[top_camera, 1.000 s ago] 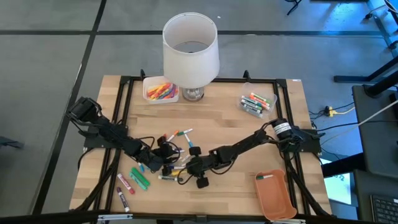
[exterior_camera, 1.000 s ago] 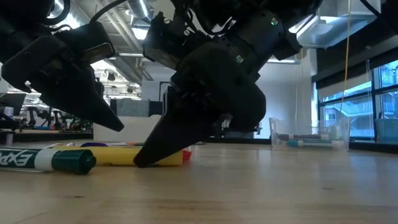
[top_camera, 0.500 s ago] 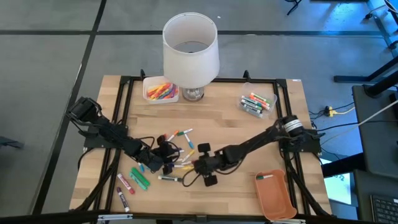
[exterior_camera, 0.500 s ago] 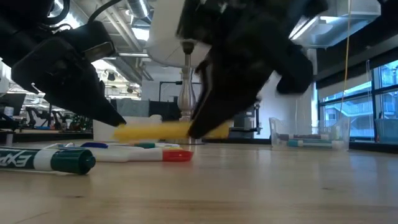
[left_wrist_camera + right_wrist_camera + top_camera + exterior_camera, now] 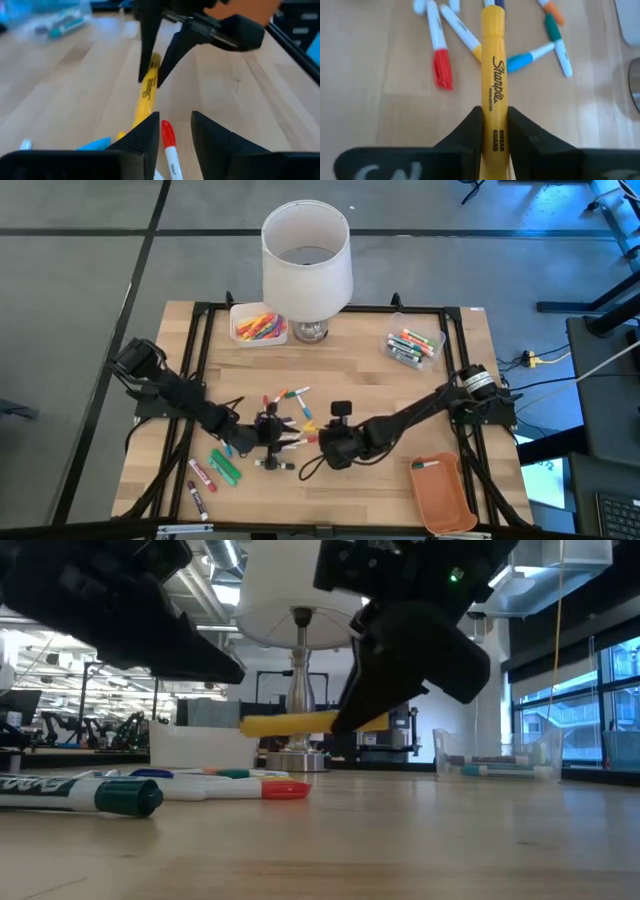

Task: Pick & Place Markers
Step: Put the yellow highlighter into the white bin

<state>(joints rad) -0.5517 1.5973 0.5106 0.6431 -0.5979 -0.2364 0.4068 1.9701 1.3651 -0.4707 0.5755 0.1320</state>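
Observation:
My right gripper (image 5: 494, 126) is shut on a yellow marker (image 5: 492, 75), which shows level above the table in the low view (image 5: 290, 723). Under it several loose markers lie flat on the wood, among them a red-capped one (image 5: 440, 50) and a green-capped one (image 5: 100, 796). My left gripper (image 5: 175, 127) hangs just left of the right gripper (image 5: 318, 442) in the high view. It is open, clear of the table, and the red-capped marker (image 5: 169, 145) shows below its gap. My right gripper pinches the yellow marker's barrel (image 5: 493, 131) between its two fingers, nearer one end than the middle. The fingers slant down from the table's right side. The marker is lifted clear and lies level, its longer part (image 5: 280, 724) sticking out past the fingertips.
A white lamp (image 5: 306, 250) stands at the far edge, with a tray of coloured markers (image 5: 258, 326) to its left. A clear box of markers (image 5: 413, 345) sits far right and an orange tray (image 5: 440, 492) near right. More markers (image 5: 222, 466) lie near left.
My right gripper has risen with the yellow marker, which lay on the table a second ago and now hangs level above it, and has shifted a little toward the table's right edge. My left gripper has risen off the table and tipped upward.

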